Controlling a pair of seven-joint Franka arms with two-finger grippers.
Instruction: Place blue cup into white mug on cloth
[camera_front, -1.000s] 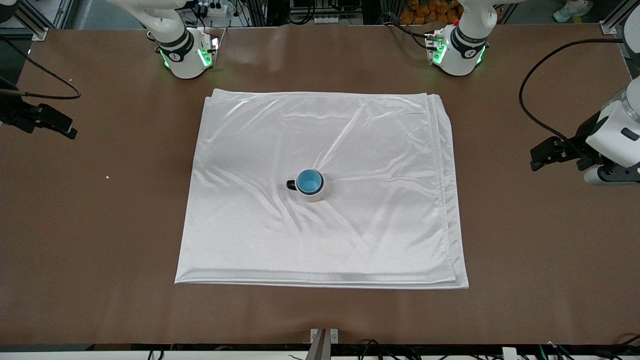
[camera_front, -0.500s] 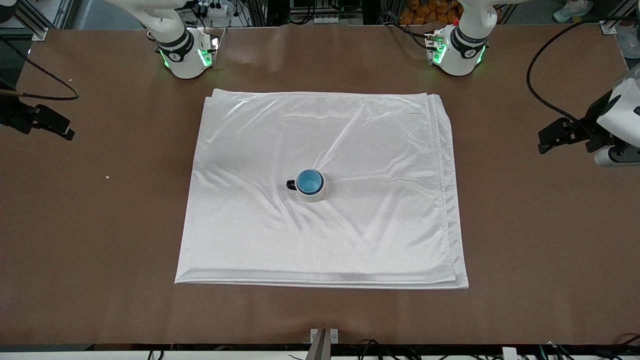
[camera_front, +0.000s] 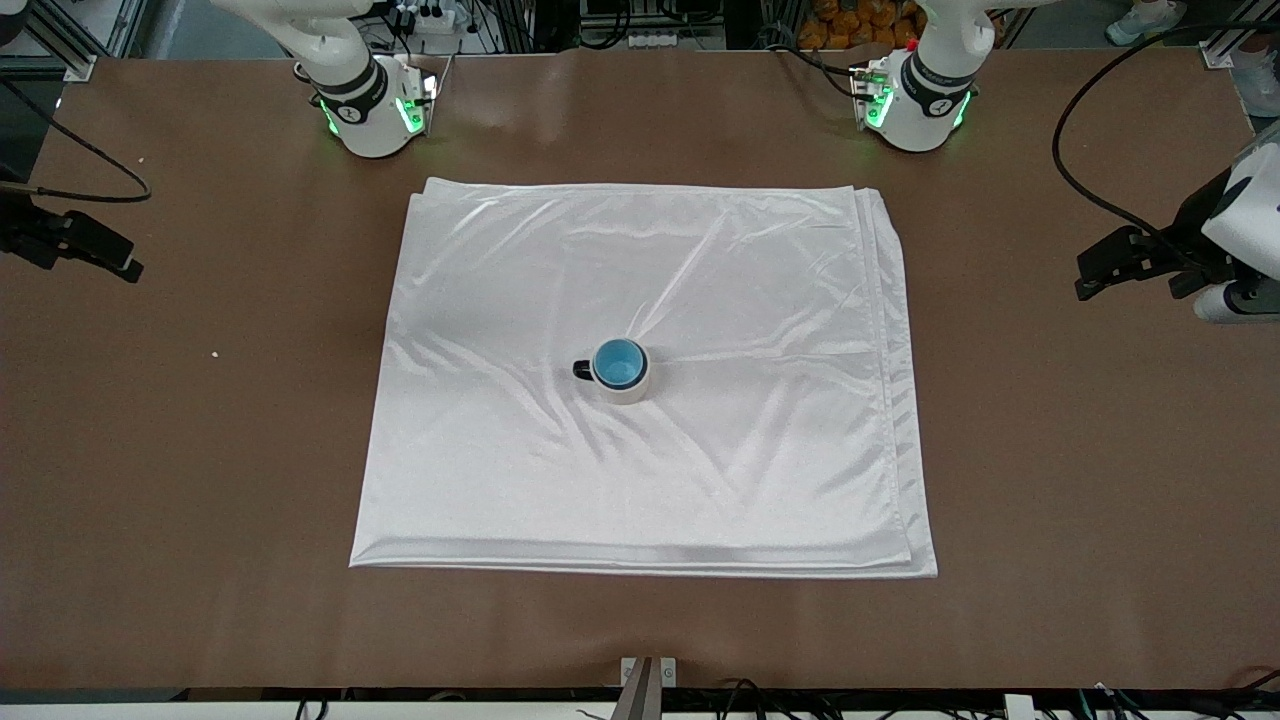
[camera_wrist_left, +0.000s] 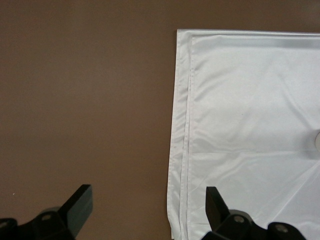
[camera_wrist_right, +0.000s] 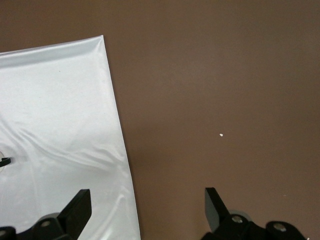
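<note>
The blue cup is seated upright inside the white mug, mid-cloth; the task is judged done. Both hands are parked wide and empty over bare worktop, off the cloth's ends: left hand, right hand, fingers spread open in both wrist views.
</note>
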